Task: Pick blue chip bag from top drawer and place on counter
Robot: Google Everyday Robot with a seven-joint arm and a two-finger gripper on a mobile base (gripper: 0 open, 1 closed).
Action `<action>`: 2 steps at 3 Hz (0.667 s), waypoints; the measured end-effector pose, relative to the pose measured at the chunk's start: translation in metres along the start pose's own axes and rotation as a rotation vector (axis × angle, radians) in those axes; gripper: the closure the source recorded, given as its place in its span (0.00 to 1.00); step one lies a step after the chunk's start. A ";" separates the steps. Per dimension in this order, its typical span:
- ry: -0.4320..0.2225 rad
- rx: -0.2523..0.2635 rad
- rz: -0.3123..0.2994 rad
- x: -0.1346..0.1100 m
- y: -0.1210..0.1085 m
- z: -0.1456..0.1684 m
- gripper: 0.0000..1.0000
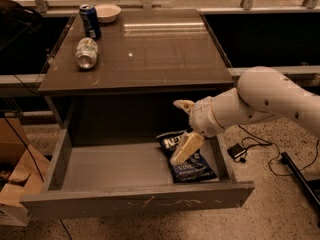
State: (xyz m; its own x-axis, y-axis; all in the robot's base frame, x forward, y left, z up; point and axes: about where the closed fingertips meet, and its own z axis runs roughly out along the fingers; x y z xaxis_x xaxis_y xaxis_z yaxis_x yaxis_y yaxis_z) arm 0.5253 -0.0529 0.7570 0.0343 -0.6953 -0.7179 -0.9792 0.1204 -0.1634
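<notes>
Open pincer (176, 132) hangs over the blue chip bag (197, 166) at the top drawer (100, 169)'s right; its left is free. Cans (86, 53) and bowl (107, 12) block the surface (160, 49)'s far-left corner.
</notes>
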 end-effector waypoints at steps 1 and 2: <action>-0.010 -0.014 0.054 0.021 -0.013 0.024 0.00; 0.032 -0.051 0.096 0.053 -0.023 0.050 0.00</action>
State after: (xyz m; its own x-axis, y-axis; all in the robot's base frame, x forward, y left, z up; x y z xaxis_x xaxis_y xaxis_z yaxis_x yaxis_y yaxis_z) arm 0.5602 -0.0573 0.6885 -0.0658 -0.7044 -0.7067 -0.9867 0.1516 -0.0593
